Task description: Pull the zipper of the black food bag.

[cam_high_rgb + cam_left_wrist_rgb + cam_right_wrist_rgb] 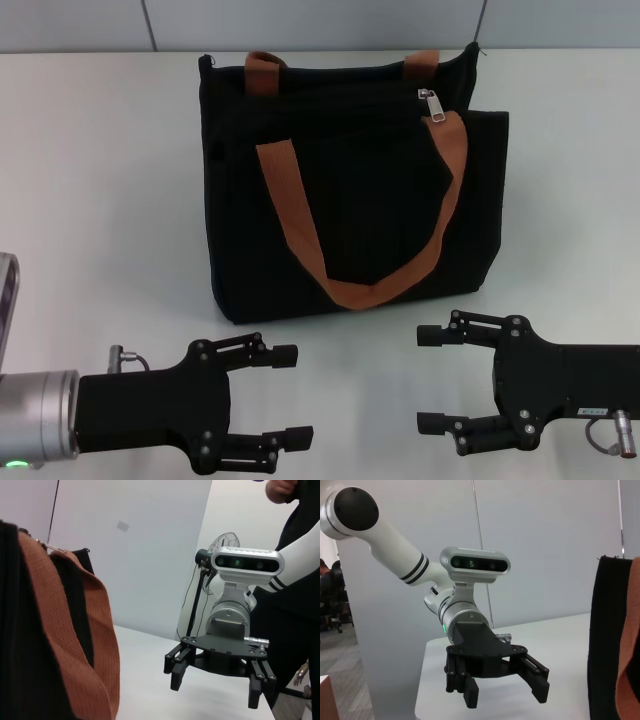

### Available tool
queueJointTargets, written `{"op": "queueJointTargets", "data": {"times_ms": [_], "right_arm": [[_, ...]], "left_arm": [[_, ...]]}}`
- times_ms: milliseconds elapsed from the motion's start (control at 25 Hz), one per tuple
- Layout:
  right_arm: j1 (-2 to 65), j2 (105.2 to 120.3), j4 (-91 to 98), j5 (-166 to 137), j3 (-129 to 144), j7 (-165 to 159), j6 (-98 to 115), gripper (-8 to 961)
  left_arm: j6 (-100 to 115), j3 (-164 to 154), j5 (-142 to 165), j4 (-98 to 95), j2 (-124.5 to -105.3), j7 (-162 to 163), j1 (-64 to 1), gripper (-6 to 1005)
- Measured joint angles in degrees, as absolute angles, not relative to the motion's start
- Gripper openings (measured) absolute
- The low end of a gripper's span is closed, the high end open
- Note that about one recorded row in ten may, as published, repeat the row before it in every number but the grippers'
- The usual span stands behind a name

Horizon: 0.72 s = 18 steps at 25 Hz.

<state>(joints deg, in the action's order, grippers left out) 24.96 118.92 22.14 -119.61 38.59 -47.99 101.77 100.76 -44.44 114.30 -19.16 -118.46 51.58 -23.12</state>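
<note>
The black food bag stands upright on the white table, its rust-brown strap hanging down the front. The silver zipper pull sits on the top zip line near the bag's right end. My left gripper is open and empty, on the near side of the bag's left half, apart from it. My right gripper is open and empty, on the near side of the bag's right half. The left wrist view shows the bag and the right gripper. The right wrist view shows the left gripper and the bag's edge.
A grey wall panel runs behind the table's far edge. In the left wrist view a person in black stands beyond the right arm, and a fan stands by the wall.
</note>
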Motion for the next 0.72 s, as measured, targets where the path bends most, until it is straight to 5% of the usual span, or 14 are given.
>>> {"op": "queueJointTargets", "data": {"times_ms": [720], "right_arm": [[25.1, 118.92, 22.2, -119.7, 38.8, -48.5, 101.4, 841]], "left_arm": [[101.7, -44.6, 114.6, -19.4, -118.32, 51.7, -23.4, 829]]}}
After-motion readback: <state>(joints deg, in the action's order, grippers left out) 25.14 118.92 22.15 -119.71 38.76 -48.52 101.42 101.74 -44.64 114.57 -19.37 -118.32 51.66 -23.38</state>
